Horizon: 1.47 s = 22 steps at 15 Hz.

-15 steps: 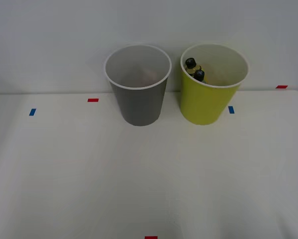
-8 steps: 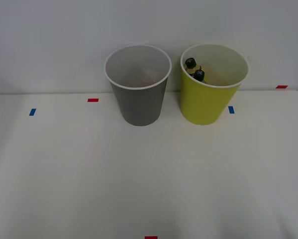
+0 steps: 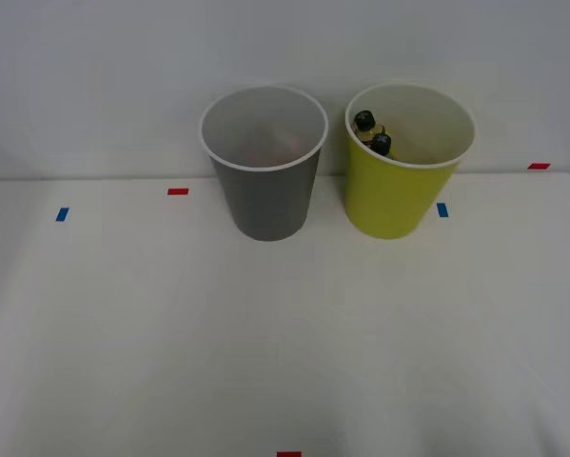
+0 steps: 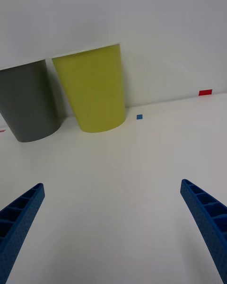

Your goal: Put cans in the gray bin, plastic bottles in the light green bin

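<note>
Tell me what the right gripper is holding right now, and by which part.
Nothing. The right gripper is open, its blue fingers spread apart over bare table, with nothing between them.

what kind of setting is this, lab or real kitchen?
Most likely a lab test bench: a plain white table against a bare wall, small red and blue tape markers on it, and two sorting bins, the gray bin and the light green bin. Nothing kitchen-like is in view.

No visible change since a second ago: gray bin [image 3: 264, 186] and light green bin [image 3: 399, 190] sit as before on the surface [image 3: 285, 343], plastic bottles inside the light green bin.
</note>
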Motion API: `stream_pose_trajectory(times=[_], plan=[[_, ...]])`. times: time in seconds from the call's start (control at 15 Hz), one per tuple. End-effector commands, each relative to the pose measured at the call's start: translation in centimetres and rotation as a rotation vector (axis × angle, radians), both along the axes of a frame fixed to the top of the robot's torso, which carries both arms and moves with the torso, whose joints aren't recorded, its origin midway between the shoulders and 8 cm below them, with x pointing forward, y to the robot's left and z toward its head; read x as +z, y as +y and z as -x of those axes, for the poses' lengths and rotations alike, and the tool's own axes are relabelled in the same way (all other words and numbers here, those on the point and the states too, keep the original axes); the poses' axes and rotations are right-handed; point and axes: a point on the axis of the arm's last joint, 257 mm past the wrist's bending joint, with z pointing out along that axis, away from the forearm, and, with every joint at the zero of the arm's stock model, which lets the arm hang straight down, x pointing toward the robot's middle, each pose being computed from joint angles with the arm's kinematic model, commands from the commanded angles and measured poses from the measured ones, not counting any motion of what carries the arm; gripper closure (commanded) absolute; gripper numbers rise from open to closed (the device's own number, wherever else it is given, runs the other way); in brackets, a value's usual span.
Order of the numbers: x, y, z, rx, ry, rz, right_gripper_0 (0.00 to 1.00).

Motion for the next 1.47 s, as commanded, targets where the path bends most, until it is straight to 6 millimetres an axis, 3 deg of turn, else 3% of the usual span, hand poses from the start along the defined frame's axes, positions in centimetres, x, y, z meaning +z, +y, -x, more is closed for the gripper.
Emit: stream_pose_trajectory(times=[0.07, 1.47], plan=[[0.0, 0.0, 0.0, 0.0, 0.0, 0.0, 0.0], [0.0, 0.0, 0.0, 0.0, 0.0, 0.0, 0.0]])
